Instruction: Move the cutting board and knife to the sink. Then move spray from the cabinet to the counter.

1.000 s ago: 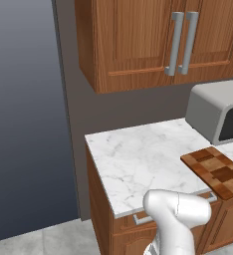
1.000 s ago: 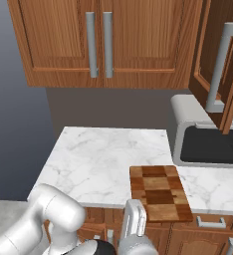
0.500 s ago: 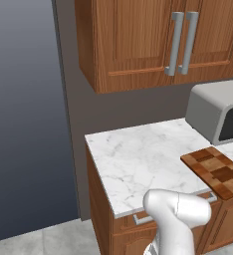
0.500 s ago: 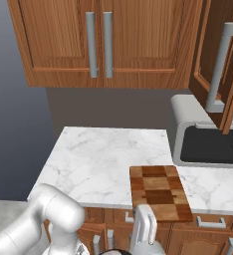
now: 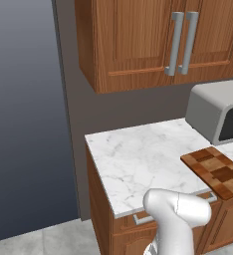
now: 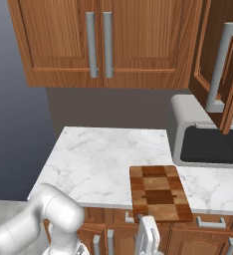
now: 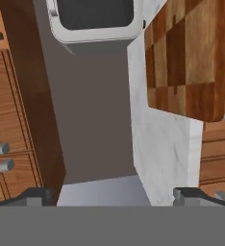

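A rectangular wooden cutting board (image 6: 159,192) in a checkered pattern of light and dark brown blocks lay flat on the white, grey-veined marble counter (image 6: 98,164). It sat at the counter's front edge, one short end reaching slightly past the lip, above the brown wooden drawers (image 6: 208,234) with grey handles. In the left base view the same board (image 5: 215,171) appeared near the right side of the counter (image 5: 138,159).

Just behind the board, to its right, stood a boxy grey microwave (image 6: 205,132) with a dark window, close to the board but not touching it. Above the counter hung a reddish-brown wooden wall cabinet (image 6: 63,45) with two long vertical grey bar handles (image 6: 99,44) side by side. Further right, another cabinet door (image 6: 223,60) with a grey bar handle stood swung open over the microwave.

The robot's two-finger gripper (image 7: 113,194) was held in front of the counter, higher than its top. Its dark fingertips (image 7: 190,194) stood far apart with nothing between them. The hand view was rolled sideways, with the board (image 7: 189,57) toward its upper right.
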Available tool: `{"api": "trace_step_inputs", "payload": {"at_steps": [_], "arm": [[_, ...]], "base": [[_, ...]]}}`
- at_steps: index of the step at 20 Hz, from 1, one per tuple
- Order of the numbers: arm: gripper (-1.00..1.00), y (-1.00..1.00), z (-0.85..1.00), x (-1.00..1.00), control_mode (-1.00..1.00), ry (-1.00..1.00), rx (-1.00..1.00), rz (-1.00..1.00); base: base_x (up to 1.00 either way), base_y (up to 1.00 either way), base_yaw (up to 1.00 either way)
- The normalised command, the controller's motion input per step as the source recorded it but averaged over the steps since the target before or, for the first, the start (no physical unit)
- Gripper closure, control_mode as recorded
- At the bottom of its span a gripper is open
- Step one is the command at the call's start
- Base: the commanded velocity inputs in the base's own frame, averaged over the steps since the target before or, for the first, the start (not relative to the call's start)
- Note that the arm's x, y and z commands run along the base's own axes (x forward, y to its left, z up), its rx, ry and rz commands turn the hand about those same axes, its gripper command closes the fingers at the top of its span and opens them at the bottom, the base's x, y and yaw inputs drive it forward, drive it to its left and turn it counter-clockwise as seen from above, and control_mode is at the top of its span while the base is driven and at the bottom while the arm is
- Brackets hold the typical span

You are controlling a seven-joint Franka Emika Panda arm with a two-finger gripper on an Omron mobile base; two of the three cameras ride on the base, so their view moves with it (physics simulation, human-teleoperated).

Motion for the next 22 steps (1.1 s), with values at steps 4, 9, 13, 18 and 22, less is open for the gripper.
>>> {"api": "trace_step_inputs", "payload": {"at_steps": [4, 9, 13, 18, 22], "arm": [[-1.00, -0.13, -0.20, 0.22, -1.00, -0.05, 0.00, 0.00], [-1.00, -0.16, -0.21, 0.28, -1.00, -0.01, 0.00, 0.00], [-1.00, -0.24, -0.25, 0.25, -1.00, 0.00, 0.00, 0.00], [-1.00, -0.29, -0.24, 0.24, -1.00, 0.00, 0.00, 0.00], [-1.00, -0.29, -0.25, 0.24, -1.00, 0.00, 0.00, 0.00]], "base": [[0.00, 0.00, 0.00], [0.00, 0.00, 0.00], [0.00, 0.00, 0.00], [0.00, 0.00, 0.00], [0.00, 0.00, 0.00]]}}
